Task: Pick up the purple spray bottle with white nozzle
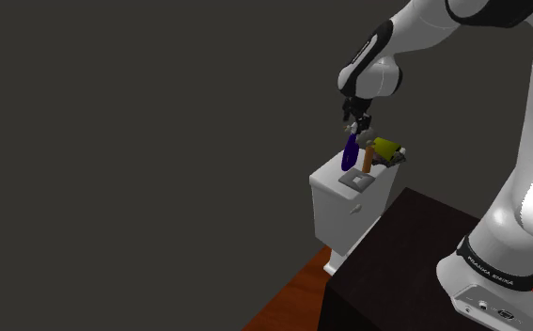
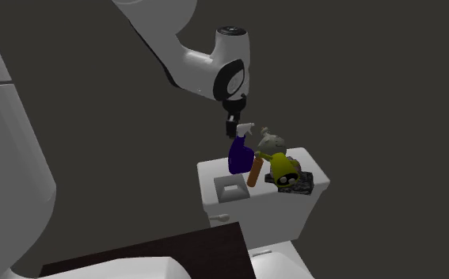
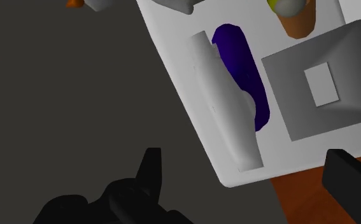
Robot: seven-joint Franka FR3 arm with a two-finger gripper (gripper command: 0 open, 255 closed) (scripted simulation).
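Above spray bottle (image 3: 239, 63), end effector (image 1: 355, 125) open

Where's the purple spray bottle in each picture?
Shoulder view: the purple spray bottle stands right of middle, on the white tank.
Second exterior view: bottle at the middle, left of the orange-handled hammer.
Wrist view: bottle beside the grey square plate.
Shared landmark: that grey square plate on the tank's lid.

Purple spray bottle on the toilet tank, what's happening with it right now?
A white robot arm holds its black pincer open just above the purple spray bottle, not touching it. The bottle sits on the white toilet tank beside a hammer and a yellow object. Nothing is gripped yet.
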